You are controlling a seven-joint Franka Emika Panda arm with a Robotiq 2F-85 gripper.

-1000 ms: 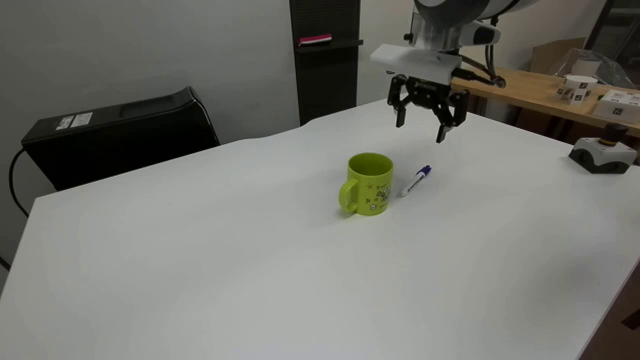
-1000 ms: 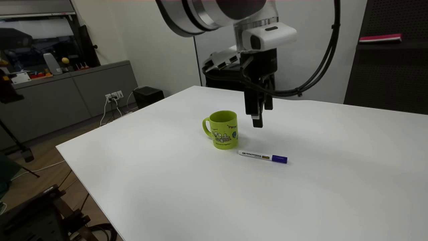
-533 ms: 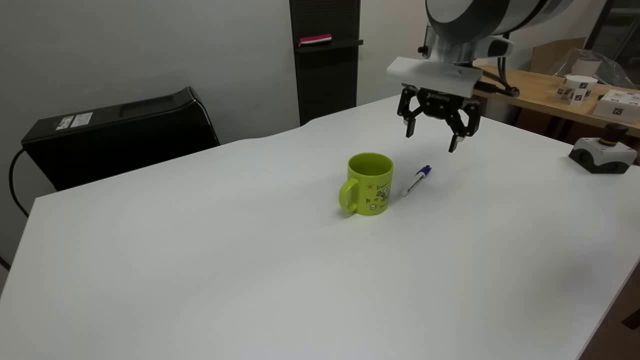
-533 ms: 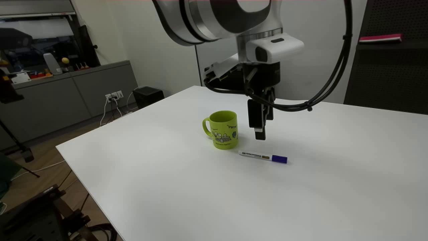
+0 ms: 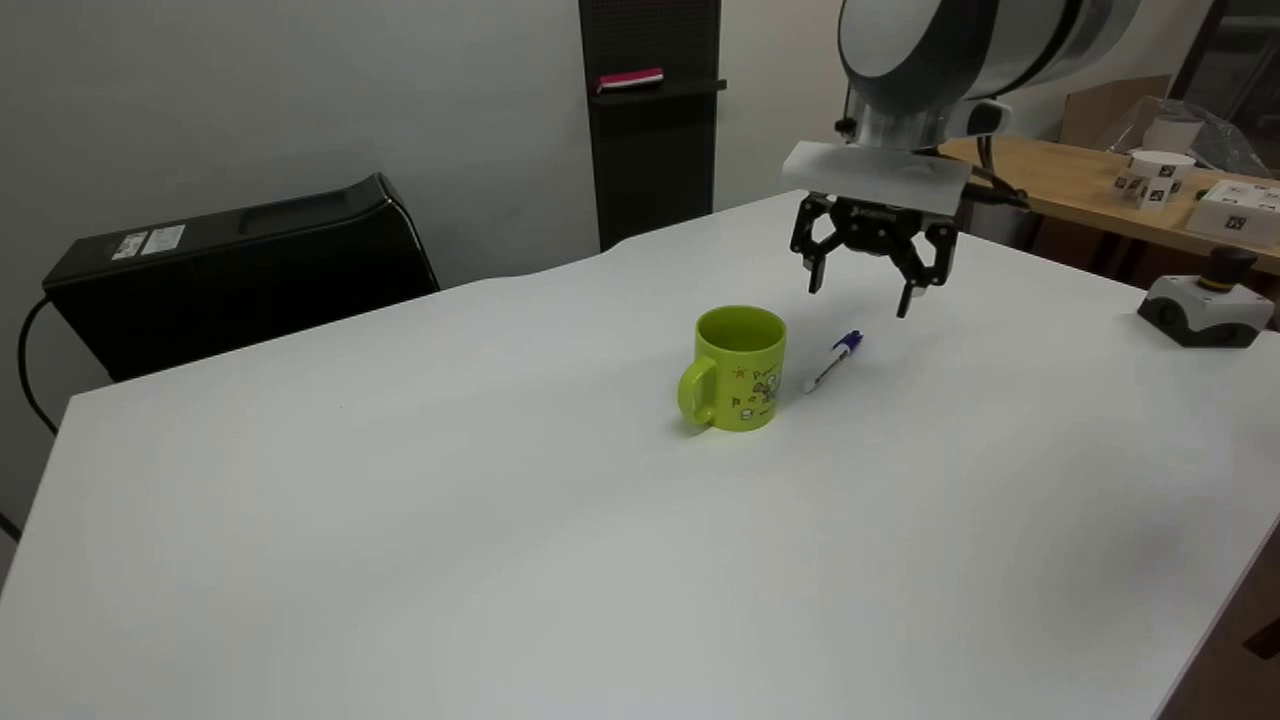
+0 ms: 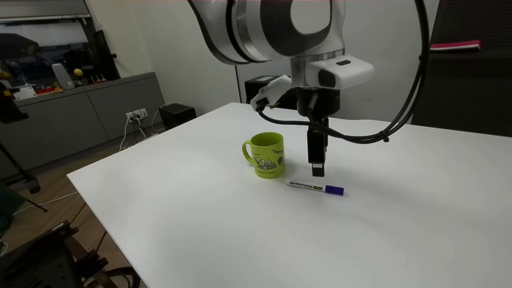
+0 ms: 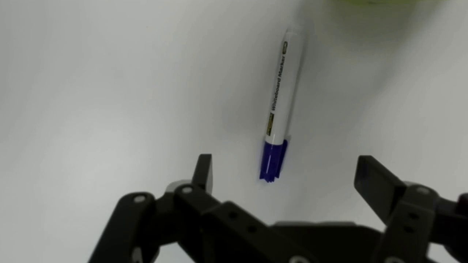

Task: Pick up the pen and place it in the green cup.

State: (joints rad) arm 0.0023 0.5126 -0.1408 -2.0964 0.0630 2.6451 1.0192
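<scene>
Below the spread fingers, the pen lies on the table, cap toward them.
Its gold label is too blurred to read; white barrel, blue cap. Farther from the fingers, the green cup is mostly cut off in the wrist view.

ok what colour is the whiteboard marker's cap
The marker's cap is deep blue, verging on purple, clearest in the wrist view.
</scene>
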